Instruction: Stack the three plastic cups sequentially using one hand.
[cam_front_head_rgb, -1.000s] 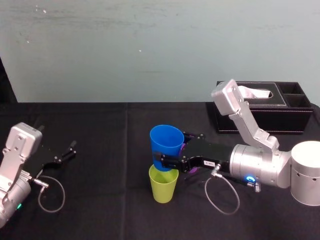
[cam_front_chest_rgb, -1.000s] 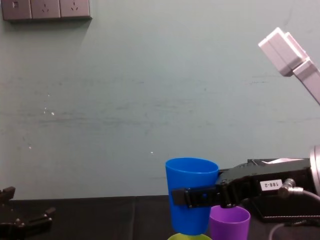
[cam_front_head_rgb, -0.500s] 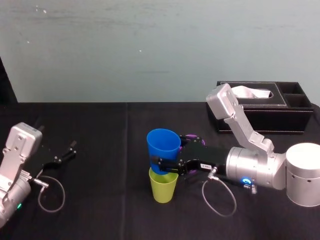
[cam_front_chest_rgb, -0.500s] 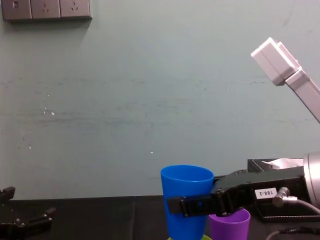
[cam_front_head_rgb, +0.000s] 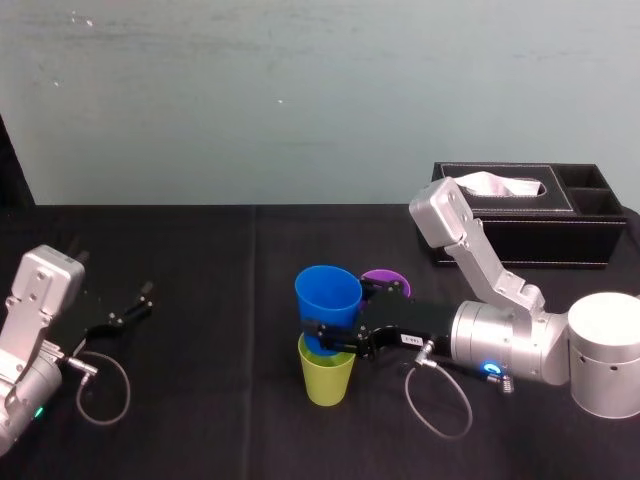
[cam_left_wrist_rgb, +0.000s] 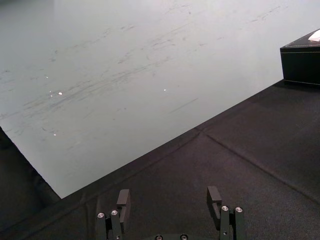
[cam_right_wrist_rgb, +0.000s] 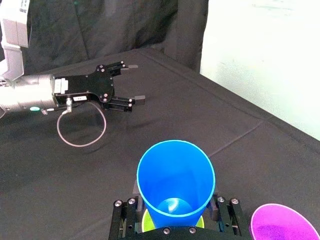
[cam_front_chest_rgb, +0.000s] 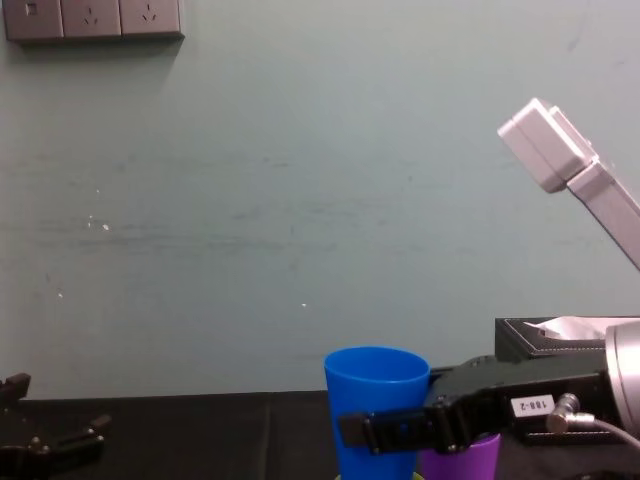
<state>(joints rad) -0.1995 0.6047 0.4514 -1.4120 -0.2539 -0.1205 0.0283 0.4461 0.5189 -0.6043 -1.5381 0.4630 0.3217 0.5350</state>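
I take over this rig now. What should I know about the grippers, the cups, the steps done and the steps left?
Grippers: right gripper shut on the blue cup, whose base sits partly inside the yellow-green cup; left gripper open, parked far left.
Cups: purple cup stands alone beside the right gripper.
Done: blue nearly nested in yellow-green.
Left: release blue, then add purple.
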